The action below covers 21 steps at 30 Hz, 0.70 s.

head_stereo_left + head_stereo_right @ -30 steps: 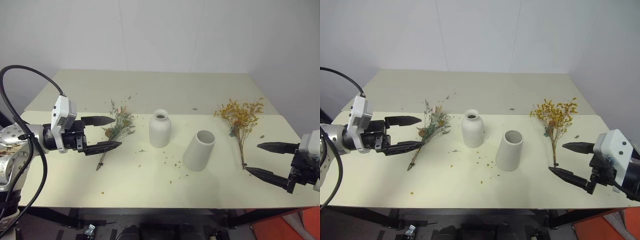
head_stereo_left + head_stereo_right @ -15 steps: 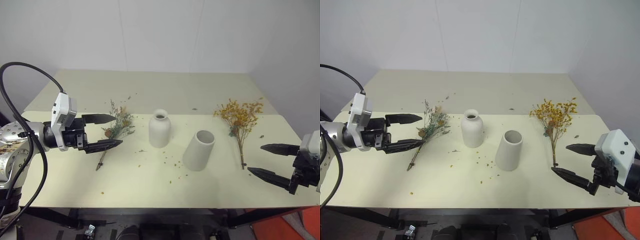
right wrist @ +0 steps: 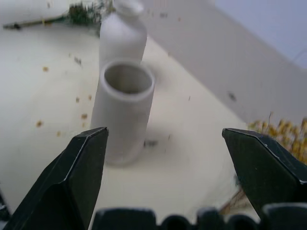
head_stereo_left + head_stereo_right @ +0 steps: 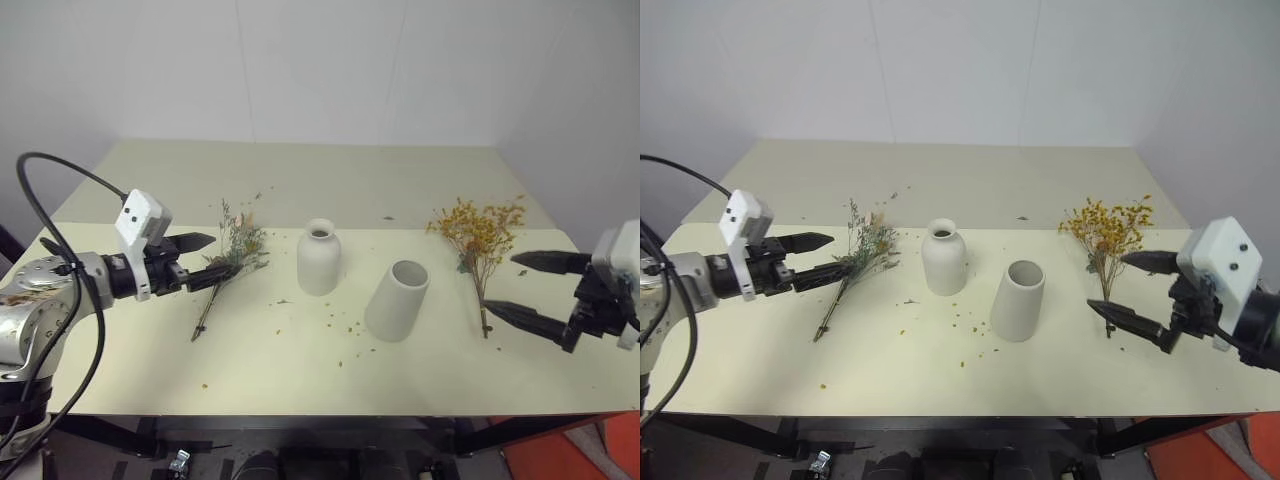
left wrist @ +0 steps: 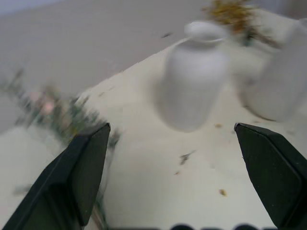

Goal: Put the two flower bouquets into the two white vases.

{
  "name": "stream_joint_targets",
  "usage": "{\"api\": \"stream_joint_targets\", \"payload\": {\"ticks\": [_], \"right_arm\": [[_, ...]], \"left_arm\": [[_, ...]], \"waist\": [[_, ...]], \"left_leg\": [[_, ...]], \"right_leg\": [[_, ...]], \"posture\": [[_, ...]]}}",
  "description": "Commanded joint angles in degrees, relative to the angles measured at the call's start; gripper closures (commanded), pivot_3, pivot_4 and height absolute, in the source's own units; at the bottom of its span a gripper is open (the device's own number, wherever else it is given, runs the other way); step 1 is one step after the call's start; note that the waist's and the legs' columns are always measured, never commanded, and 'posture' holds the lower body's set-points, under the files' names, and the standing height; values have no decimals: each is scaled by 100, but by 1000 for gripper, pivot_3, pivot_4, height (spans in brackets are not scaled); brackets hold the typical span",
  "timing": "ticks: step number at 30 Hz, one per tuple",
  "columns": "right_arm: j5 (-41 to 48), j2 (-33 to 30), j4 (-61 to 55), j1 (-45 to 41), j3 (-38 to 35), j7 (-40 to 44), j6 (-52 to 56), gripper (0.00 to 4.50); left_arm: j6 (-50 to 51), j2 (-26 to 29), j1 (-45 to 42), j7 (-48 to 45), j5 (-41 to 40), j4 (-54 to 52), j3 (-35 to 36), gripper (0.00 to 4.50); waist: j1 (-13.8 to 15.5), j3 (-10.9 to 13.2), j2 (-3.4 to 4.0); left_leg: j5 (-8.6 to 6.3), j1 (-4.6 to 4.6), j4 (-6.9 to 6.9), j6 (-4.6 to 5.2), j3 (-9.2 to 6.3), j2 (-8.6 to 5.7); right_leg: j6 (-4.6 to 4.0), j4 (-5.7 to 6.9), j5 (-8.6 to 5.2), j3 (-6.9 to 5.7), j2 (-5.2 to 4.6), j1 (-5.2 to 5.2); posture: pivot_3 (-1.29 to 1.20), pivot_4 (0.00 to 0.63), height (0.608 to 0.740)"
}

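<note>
Since a second ago your left gripper (image 4: 208, 259) has rolled and pushed toward the grey-green sprig bunch (image 4: 232, 262), its fingers spread wide with the tips still well above the table, holding nothing; your right gripper (image 4: 514, 286) has risen and swung inward, jaws just as wide and empty, still high above the table and to the side of the yellow-orange bunch (image 4: 480, 244) near the table's right edge. Between the two bunches you have the bottle-shaped vase (image 4: 319, 257) upright mid-table and the cylinder vase (image 4: 398, 300) just beside it toward the front edge, its open mouth showing. Your table (image 4: 300, 370) is a pale cream surface littered with small flower crumbs (image 4: 345, 330), with a seam running across behind the vases. Plain white walls (image 4: 330, 70) close the room behind the far edge.
</note>
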Motion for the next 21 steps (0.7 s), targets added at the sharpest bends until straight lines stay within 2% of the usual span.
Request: {"api": "stream_joint_targets", "payload": {"ticks": [1,4,10,17,21], "right_arm": [[207,-177,-156,-575,430,-317,147,39],[267,-196,-134,-1089,933,-436,187,39],[155,-154,-11,-1549,1563,-439,120,39],[170,-108,-62,-1715,1772,-584,158,39],[229,-97,-155,-1637,1728,-686,231,39]], "left_arm": [[842,-223,-239,1066,187,-395,16,0],[1672,-550,-672,1711,284,-246,-84,0],[2630,-1025,-1309,2304,581,248,-307,0],[2644,-993,-1492,2317,1097,893,-1210,0],[2372,-1229,-1769,2273,1351,1443,-1479,0]], "waist": [[1,0,0],[21,1,-2],[25,1,-3],[11,1,-3],[24,1,-3]], "left_leg": [[0,-1,-1,0,-1,0],[0,-5,0,0,-2,-4],[0,-4,1,0,-7,-9],[0,-7,-5,0,-9,-9],[0,-6,-1,0,-9,-11]], "right_leg": [[0,-3,0,0,0,0],[0,-1,1,-1,-1,-2],[0,-2,1,-3,-3,1],[-5,0,2,-2,-1,-7],[-5,1,3,-1,-3,-4]], "posture": [[0,150,740],[0,150,740],[0,150,740],[0,150,740],[0,150,740]]}}
